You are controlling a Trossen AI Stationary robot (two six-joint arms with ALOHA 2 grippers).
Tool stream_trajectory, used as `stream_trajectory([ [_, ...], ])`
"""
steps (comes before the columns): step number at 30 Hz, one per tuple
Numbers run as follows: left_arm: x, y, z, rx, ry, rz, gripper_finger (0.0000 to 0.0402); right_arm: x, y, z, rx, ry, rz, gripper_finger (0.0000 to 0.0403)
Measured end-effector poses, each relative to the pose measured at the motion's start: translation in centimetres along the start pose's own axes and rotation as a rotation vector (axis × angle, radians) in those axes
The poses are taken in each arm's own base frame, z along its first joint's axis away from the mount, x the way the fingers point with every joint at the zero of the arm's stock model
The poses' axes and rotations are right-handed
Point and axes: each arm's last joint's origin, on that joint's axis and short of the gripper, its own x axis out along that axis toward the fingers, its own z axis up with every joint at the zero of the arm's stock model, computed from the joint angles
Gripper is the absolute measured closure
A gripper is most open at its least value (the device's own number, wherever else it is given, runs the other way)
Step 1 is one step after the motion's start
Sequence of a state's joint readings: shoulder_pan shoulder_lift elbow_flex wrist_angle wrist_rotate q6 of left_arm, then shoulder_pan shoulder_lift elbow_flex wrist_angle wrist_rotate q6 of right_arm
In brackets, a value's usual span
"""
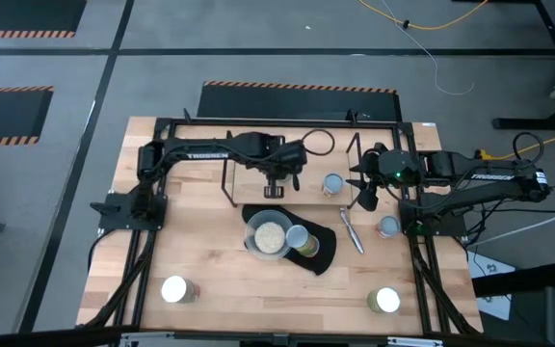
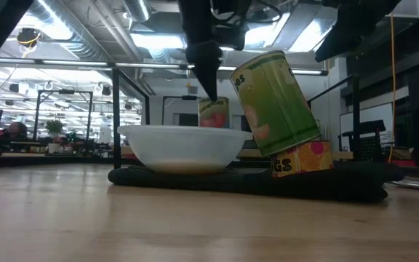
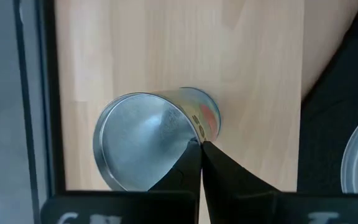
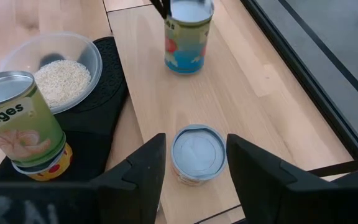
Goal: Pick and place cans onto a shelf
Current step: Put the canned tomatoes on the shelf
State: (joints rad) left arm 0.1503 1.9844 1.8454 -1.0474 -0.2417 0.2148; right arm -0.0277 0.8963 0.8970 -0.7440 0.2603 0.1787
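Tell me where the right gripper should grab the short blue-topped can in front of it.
Grip the short can by its curved side wall, low down, coming from above. It stands upright, its flat lid offers no pinch, and the right gripper has its open fingers either side of it. The left gripper is farther off, at a taller can.

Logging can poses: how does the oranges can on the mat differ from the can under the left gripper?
The oranges can leans tilted on a shorter can on the mat; the gripper's can stands upright on bare wood. The oranges can's label is mostly green; the other's shows blue and red. The left gripper, fingers together, is at its can's rim; nothing grips the oranges can. Both have silver tops.
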Motion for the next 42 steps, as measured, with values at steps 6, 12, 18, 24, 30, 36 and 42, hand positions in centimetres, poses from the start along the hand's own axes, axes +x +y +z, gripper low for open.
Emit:
stream_trajectory([
  [6, 0.2, -0.1, 0.1, 0.0, 0.003, -0.001, 0.04, 0.0, 0.0, 0.0, 0.0, 0.0, 0.0, 0.0229],
  [12, 0.2, -0.1, 0.1, 0.0, 0.003, 0.002, 0.0377, 0.0, 0.0, 0.0, 0.0, 0.0, 0.0, 0.0229],
  [18, 0.2, -0.1, 0.1, 0.0, 0.001, 0.003, 0.0362, 0.0, 0.0, 0.0, -0.001, 0.0, 0.0, 0.0229],
  [24, 0.1, -0.2, 0.3, -0.002, -0.018, 0.005, 0.0355, 0.0, 0.0, 0.0, -0.001, 0.0, 0.0, 0.0229],
  [30, -2.6, -0.8, 0.0, 0.044, -0.054, 0.002, 0.0361, 0.0, 0.1, 0.7, 0.016, -0.075, 0.013, 0.0229],
  [36, -8.4, -0.5, -1.5, 0.044, -0.155, 0.013, 0.0359, 0.1, 0.5, 2.7, 0.02, -0.256, 0.042, 0.0229],
  [42, -15.3, 0.6, -4.5, -0.036, -0.303, 0.029, 0.0363, 2.0, 1.4, 4.6, -0.046, -0.358, 0.135, 0.0229],
])
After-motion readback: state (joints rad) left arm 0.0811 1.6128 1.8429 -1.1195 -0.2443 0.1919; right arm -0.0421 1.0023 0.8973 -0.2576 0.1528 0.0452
